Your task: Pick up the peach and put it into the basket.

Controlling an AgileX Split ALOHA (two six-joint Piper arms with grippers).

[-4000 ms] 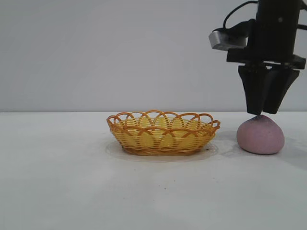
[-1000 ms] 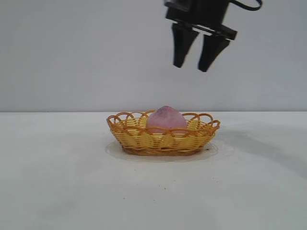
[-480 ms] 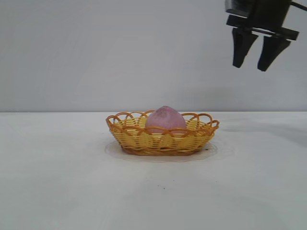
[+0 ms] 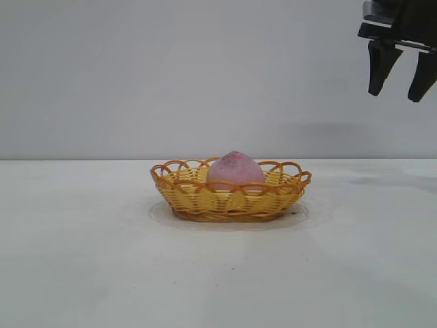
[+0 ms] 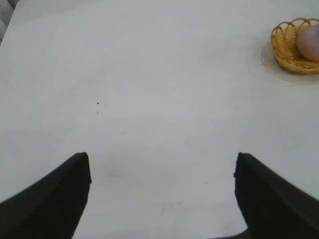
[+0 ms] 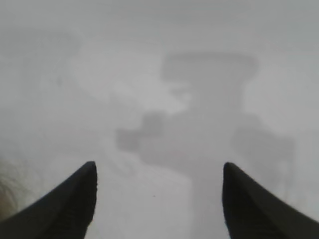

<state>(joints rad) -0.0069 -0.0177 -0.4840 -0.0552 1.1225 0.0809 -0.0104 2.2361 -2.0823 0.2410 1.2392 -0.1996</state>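
Note:
The pink-mauve peach (image 4: 235,171) rests inside the yellow woven basket (image 4: 198,198) with its orange looped rim, at the middle of the white table. High at the upper right, well away from the basket, my right gripper (image 4: 398,94) hangs open with nothing between its fingers. In the right wrist view that gripper (image 6: 158,172) looks down on bare table and its own shadow. My left gripper (image 5: 162,162) is open over bare table, and from there the basket (image 5: 284,47) with the peach (image 5: 310,42) lies far off.
A plain grey wall stands behind the white table (image 4: 82,260). The right arm's shadow (image 6: 209,119) falls on the table surface below it.
The right gripper has moved up and to the right, away from the basket, opening wider. The peach lies still in the basket. The left arm has not visibly moved.

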